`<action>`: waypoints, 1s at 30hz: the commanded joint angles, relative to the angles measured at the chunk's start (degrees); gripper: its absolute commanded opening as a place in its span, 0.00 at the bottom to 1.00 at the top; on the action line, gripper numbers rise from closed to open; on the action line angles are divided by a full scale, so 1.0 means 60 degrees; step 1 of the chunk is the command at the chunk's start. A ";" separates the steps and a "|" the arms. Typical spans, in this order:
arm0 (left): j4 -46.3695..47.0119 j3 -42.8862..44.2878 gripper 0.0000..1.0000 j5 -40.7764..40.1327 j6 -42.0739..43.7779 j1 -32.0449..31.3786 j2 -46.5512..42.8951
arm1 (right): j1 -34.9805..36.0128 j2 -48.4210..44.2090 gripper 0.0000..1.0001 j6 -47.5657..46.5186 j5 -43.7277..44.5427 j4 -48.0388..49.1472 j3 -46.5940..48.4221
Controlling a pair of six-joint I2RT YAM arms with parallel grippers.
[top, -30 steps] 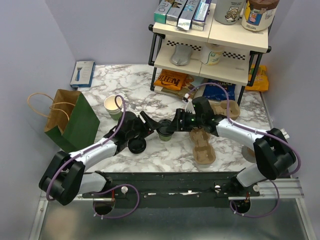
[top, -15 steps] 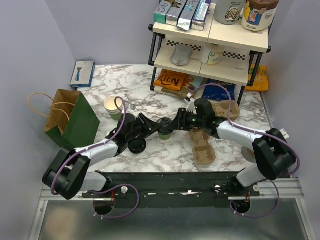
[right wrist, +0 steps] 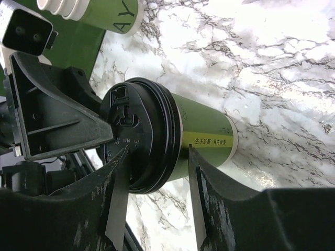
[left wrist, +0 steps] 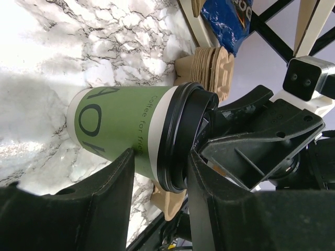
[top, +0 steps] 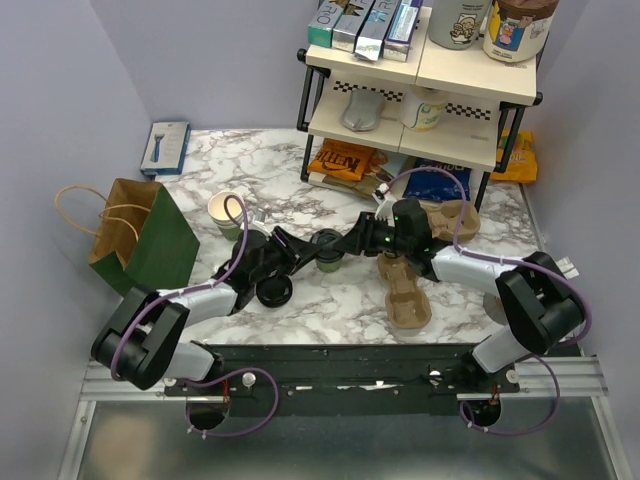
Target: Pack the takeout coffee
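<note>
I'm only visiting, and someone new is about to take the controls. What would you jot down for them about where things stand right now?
Left gripper: closed on the takeout coffee at its lid end.
Right gripper: closed on the same cup's top from the opposite side.
Where: the cup stands upright in the middle of the table. A brown cup carrier lies beside it on the right arm's side, and a green paper bag stands at the left.
Done: the black lid sits on the cup.
Left: the cup is in neither carrier nor bag yet; that move probably comes next.

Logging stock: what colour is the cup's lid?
The lid is black, clearest in the right wrist view.
</note>
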 commanded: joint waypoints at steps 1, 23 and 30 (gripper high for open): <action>-0.1619 -0.0353 0.03 0.0457 0.0282 -0.0174 0.0605 | 0.0243 0.0696 0.04 -0.0307 0.1152 -0.1422 -0.0515; -0.4313 0.1713 0.89 -0.0156 0.2039 -0.0188 -0.0933 | 0.0243 0.0256 0.68 -0.0422 0.1430 -0.4291 0.2576; -0.4900 0.1874 0.99 -0.0611 0.2304 -0.0188 -0.1621 | 0.0243 -0.0139 0.78 -0.0745 0.1475 -0.4556 0.2796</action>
